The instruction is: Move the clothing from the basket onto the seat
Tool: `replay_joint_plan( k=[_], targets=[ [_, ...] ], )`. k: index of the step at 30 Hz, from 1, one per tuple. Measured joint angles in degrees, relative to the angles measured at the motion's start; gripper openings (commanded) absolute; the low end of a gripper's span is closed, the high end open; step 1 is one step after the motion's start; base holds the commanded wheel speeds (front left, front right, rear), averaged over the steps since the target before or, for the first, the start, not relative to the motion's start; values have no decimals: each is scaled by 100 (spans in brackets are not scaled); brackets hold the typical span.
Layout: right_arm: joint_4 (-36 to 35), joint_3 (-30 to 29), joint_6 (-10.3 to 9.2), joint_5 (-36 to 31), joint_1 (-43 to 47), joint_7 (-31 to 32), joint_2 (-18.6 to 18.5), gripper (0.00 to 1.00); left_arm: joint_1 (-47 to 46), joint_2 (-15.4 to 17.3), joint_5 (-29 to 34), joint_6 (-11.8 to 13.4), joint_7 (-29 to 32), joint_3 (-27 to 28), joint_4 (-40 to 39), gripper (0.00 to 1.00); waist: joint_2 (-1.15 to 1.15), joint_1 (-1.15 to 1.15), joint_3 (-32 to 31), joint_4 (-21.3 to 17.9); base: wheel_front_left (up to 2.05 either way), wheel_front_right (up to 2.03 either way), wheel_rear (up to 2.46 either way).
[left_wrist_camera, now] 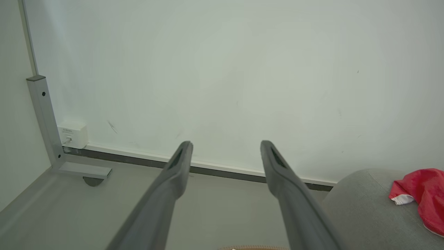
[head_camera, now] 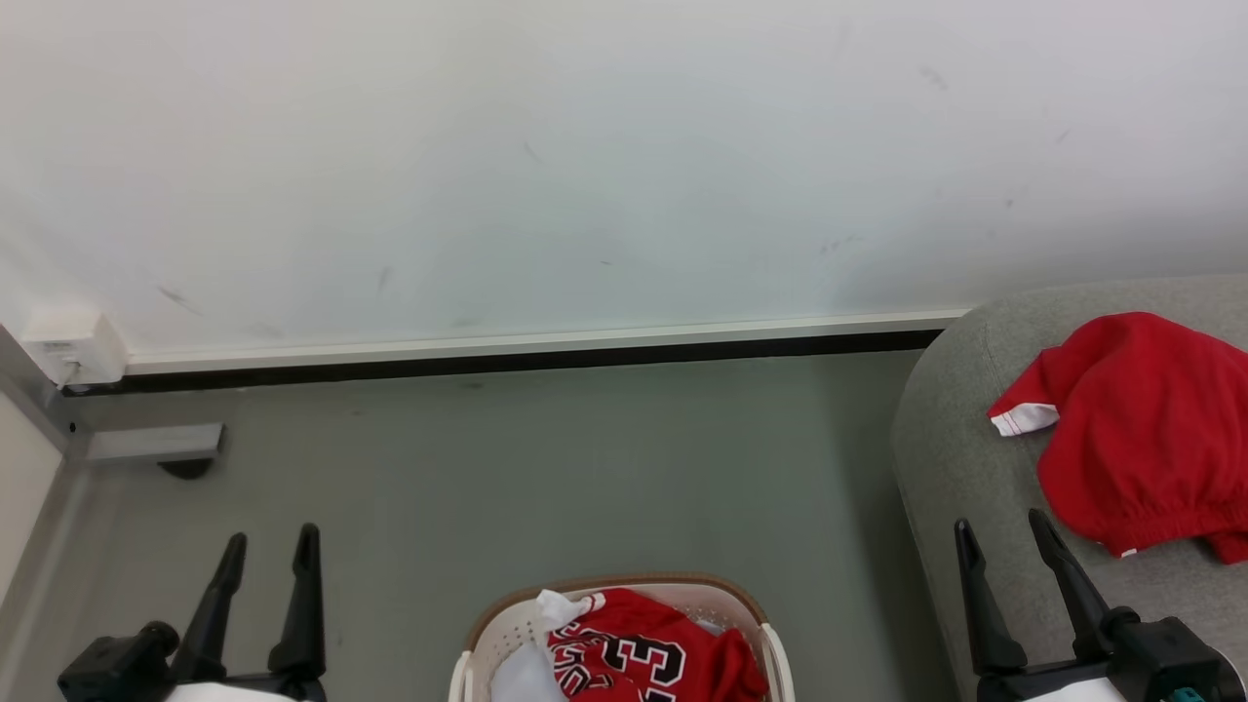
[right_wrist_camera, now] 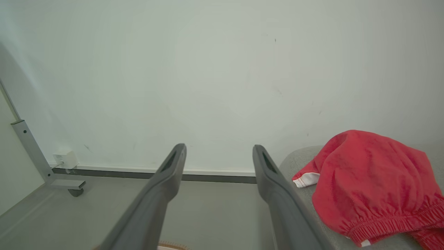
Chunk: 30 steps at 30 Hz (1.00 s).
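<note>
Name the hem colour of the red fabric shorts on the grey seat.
White hem, clearest in right wrist view.

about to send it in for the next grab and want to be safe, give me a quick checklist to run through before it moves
1. Left gripper open and empty: ok.
2. Right gripper open and empty: ok.
3. Basket emptied: not ok, the jersey and some white fabric lie in it.
4. Bare room on the seat: ok, beside the red shorts.
5. Shorts wholly on the seat: cannot tell, the picture's edge cuts them off.
6. Jersey free to lift: cannot tell, its lower part is out of view.
</note>
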Motion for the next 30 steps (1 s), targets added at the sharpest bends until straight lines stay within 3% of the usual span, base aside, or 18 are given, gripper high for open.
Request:
replay_joint_plan(
  k=[19, 30],
  targets=[
    [-149, -37, 0, 78, -24, -4, 1, 100, -82, 92, -105, -31, 0, -209, -87, 100, 0, 0, 191, -147, 0, 0, 0],
    [-390, -158, 0, -92, -331, -16, 4, 100, -477, 583, -374, -31, 0, -858, -345, 100, 0, 1, 789, -410, 0, 0, 0]
  ],
)
